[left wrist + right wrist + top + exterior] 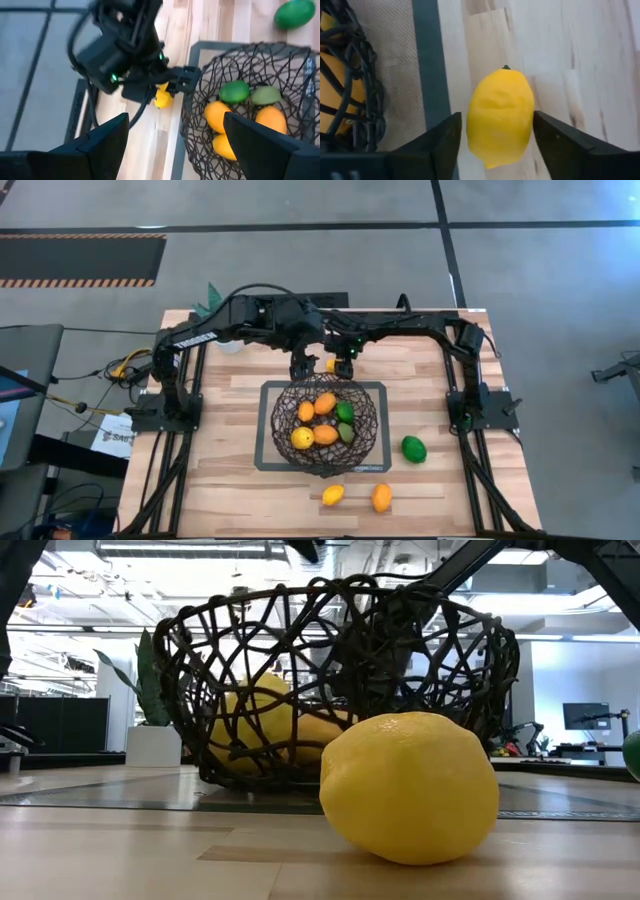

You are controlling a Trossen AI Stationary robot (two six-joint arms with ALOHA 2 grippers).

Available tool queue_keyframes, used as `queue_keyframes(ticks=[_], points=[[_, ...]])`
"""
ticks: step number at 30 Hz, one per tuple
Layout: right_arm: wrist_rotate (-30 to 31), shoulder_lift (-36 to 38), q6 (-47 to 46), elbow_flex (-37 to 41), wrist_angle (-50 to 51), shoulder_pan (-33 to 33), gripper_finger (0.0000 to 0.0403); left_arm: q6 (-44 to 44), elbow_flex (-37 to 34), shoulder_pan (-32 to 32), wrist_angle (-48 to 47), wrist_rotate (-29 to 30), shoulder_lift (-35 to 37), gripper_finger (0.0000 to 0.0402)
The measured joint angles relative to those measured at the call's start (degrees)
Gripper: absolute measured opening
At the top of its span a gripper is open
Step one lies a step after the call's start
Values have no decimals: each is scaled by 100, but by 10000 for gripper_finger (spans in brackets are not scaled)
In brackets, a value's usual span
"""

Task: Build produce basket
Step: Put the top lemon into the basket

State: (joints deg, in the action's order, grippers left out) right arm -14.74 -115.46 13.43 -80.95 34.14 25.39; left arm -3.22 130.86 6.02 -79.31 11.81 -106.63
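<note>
The dark wire basket (320, 425) stands on a grey-framed mat (266, 460) mid-table and holds several orange, yellow and green fruits. It also shows in the low view (340, 670). A yellow lemon (330, 364) lies on the table just beyond the basket's far rim. My right gripper (498, 120) is open, with one finger close on either side of this lemon (501, 117). My left gripper (300, 368) is open and empty above the basket's far-left rim (195, 100). From there it looks at the right gripper and the lemon (162, 97). My right gripper's fingers (445, 137) stand along the lemon's two long sides, coming from above. I cannot tell whether they touch it. A thin strip of table shows between one finger and the lemon.
A green lime (413, 448), a yellow lemon (333, 494) and an orange fruit (381, 497) lie loose on the table on the basket's near right. The near lemon looks large in the low view (410, 785). A teal plant in a white pot (152, 745) stands at the far left corner.
</note>
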Motion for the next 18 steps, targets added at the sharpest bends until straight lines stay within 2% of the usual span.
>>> queue_keyframes(ticks=[6, 11, 15, 18], points=[[-31, -2, -4, 0, 32, -36, 166, 177, 401, -175, -187, 304, 1, 311], [-29, 3, 15, -2, 100, -42, 76, 283, 400, -289, -293, 657, 50, 311], [-16, 29, 15, -83, 268, -44, 65, 352, 403, -360, -282, 709, 81, 311], [-3, 70, 18, -436, 864, -6, 65, 352, 403, -433, -280, 736, 89, 311]])
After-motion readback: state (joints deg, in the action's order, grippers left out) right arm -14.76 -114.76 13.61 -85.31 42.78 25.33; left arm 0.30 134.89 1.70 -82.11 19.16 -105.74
